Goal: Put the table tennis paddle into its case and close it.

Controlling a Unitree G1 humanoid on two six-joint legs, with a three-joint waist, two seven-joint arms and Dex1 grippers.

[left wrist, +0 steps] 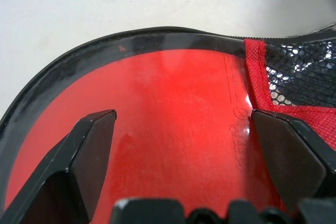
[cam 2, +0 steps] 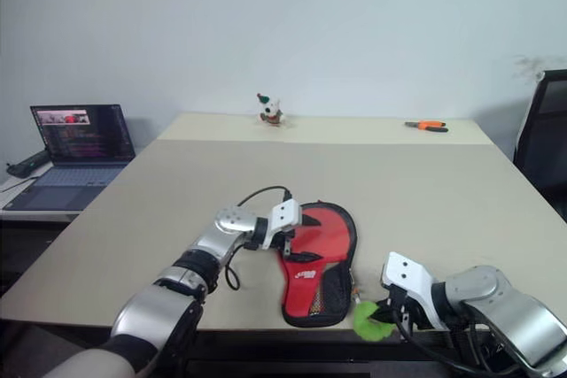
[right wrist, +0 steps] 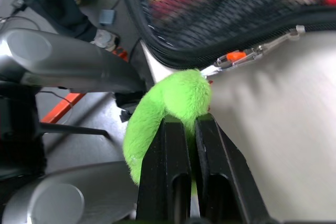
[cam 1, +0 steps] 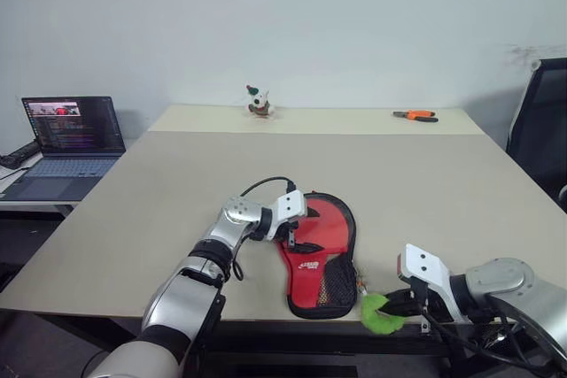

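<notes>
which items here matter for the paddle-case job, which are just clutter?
Job:
- case, red side up
- green fuzzy zipper tag, pinched in shut right gripper
- open left gripper over case

Clutter:
- laptop
- orange-handled pliers
- small figurine
- black chair

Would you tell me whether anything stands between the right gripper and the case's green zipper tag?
Nothing does: the right gripper is shut on the green zipper tag, which hangs off the case at the near table edge. The left gripper rests open over the case.
</notes>
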